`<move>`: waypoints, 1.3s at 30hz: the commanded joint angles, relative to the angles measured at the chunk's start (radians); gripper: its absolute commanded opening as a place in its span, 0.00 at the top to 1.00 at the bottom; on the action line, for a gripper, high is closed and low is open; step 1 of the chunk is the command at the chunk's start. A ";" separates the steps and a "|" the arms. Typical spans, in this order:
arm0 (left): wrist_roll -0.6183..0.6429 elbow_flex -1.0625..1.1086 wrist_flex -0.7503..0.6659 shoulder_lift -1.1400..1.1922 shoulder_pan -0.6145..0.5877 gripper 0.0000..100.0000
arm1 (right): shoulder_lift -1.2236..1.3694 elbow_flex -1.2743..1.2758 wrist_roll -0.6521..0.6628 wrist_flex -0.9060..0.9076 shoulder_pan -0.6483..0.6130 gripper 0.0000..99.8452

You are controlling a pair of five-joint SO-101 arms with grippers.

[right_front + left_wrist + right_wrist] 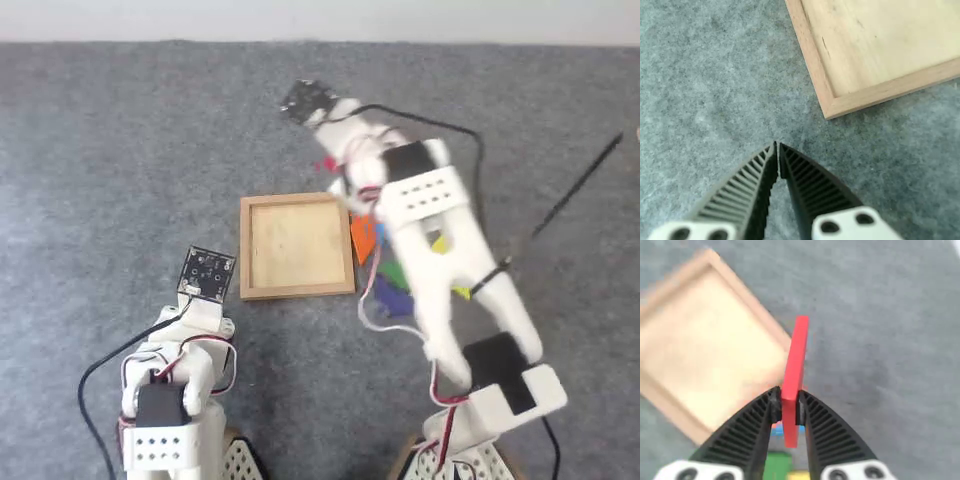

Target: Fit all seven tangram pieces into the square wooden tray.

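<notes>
One red piece (796, 355) stands on edge, clamped in your right hand (788, 401) beside the tray (752, 302) rim, probably for carrying across, while your left hand (777, 146) sits closed, empty, just short of the tray's corner, seemingly leaving room.

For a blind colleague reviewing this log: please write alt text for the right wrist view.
The right arm's jaws clamp a red tangram piece edge-on, close to one side of the empty wooden tray. Grey felt covers the table around them.
</notes>
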 commanded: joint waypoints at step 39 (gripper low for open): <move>-0.006 -0.008 0.005 -0.014 0.000 0.99 | 0.119 0.296 -1.056 -0.527 -0.266 0.99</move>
